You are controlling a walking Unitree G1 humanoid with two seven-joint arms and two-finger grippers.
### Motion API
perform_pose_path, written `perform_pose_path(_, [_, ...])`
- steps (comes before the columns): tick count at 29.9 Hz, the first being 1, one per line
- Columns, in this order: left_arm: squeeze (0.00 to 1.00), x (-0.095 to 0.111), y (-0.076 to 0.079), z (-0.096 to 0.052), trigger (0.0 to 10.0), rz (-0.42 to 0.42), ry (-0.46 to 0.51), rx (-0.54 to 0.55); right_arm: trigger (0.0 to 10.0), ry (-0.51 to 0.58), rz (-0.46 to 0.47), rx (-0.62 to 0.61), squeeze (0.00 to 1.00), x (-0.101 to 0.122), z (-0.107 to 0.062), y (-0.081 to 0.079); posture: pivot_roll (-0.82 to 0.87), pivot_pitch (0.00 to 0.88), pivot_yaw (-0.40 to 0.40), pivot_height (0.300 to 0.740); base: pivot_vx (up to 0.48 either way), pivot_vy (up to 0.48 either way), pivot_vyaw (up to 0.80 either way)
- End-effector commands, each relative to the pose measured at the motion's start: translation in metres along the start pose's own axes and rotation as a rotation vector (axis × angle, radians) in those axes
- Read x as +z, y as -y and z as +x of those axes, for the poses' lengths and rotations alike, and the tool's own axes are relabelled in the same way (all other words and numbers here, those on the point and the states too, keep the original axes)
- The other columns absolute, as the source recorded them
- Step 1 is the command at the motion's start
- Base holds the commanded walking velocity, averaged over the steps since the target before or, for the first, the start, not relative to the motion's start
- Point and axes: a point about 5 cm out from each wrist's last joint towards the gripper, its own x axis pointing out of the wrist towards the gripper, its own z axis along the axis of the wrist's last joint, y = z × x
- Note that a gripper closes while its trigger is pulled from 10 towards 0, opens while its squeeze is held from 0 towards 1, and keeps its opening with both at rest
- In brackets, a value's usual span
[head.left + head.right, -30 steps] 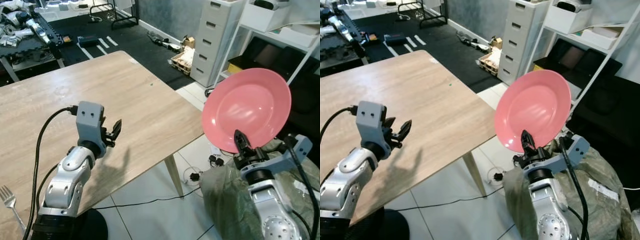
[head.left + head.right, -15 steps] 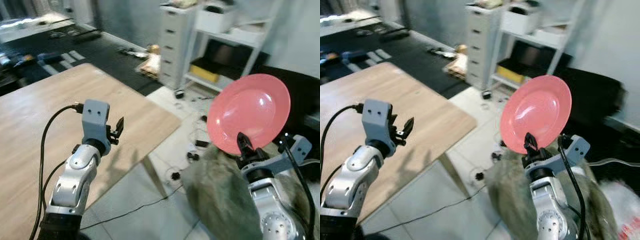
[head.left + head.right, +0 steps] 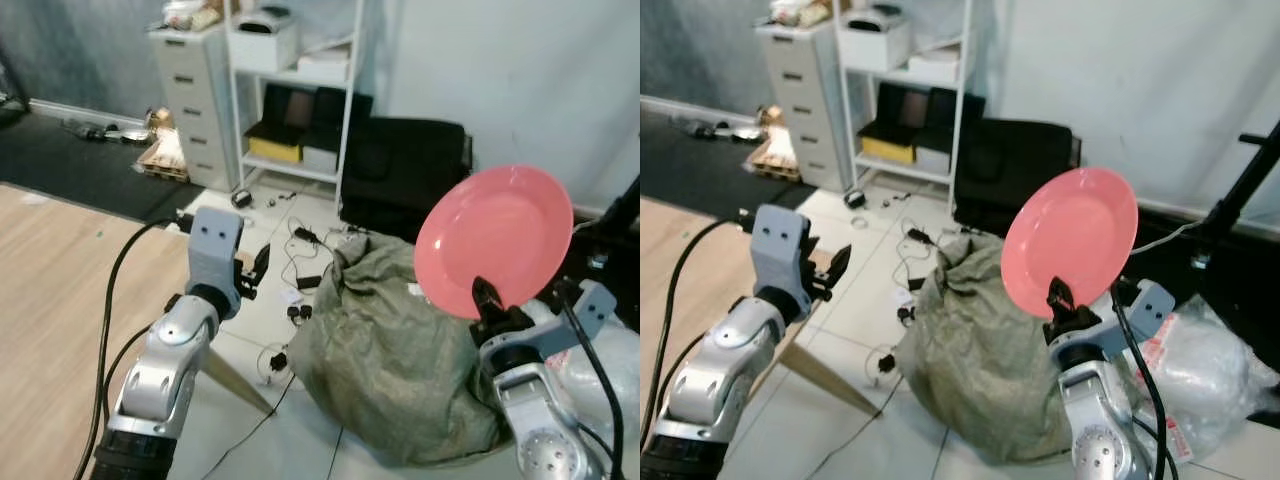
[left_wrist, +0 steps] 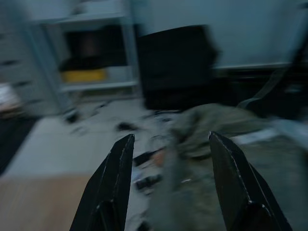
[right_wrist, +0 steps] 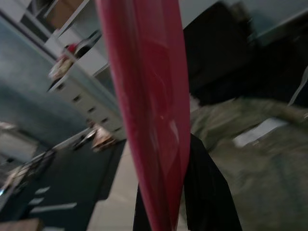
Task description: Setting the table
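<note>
A cluttered workroom or storage corner is showing here: a white shelving rack (image 3: 300, 90) holding boxes, a grey drawer unit (image 3: 190, 95), cables trailing across the tiled floor (image 3: 250, 300), a bulging green sack (image 3: 390, 350), beside a wooden table (image 3: 50, 300).

Both arms: silver rounded shell segments, black joint rings, grey boxy wrist block on each; left wrist block (image 3: 214, 245) has two small dark screw holes on its face. Black cable (image 3: 112, 300) loops from the left block down along the forearm, another black cable (image 3: 590, 352) runs off the right wrist block (image 3: 588, 308). Fingers (image 4: 109, 185) are long, black, tapered, matte with bevelled edges.
</note>
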Motion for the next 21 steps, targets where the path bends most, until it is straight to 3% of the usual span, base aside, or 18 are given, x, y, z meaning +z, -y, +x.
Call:
perform_pose_path(1, [0.0, -0.011, 0.009, -0.004, 10.0, 0.007, -0.036, -0.061, 10.0, 0.001, -0.006, -0.004, 0.0, -0.002, -0.001, 0.001, -0.09, 0.0, 0.086, 0.74, 0.0, 0.0, -0.8])
perform_pose_path(5, [0.0, -0.017, 0.017, -0.006, 10.0, 0.001, -0.051, -0.103, 10.0, -0.005, -0.007, -0.006, 0.0, -0.005, -0.002, 0.002, -0.09, 0.0, 0.088, 0.74, 0.0, 0.0, -0.8])
perform_pose_path(9, [0.0, -0.042, 0.03, -0.015, 10.0, 0.005, -0.124, -0.154, 10.0, -0.063, -0.008, -0.007, 0.0, -0.023, -0.008, 0.005, -0.09, 0.0, 0.089, 0.74, 0.0, 0.0, -0.8])
perform_pose_path(17, [0.0, -0.087, 0.035, -0.036, 10.0, 0.022, -0.257, -0.146, 10.0, -0.187, -0.023, -0.039, 0.0, -0.06, -0.022, 0.019, -0.09, 0.0, 0.088, 0.74, 0.0, 0.0, -0.8])
perform_pose_path(21, [0.0, -0.093, 0.037, -0.04, 10.0, 0.022, -0.275, -0.145, 10.0, -0.202, -0.019, -0.039, 0.0, -0.065, -0.025, 0.019, -0.09, 0.0, 0.088, 0.74, 0.0, 0.0, -0.8])
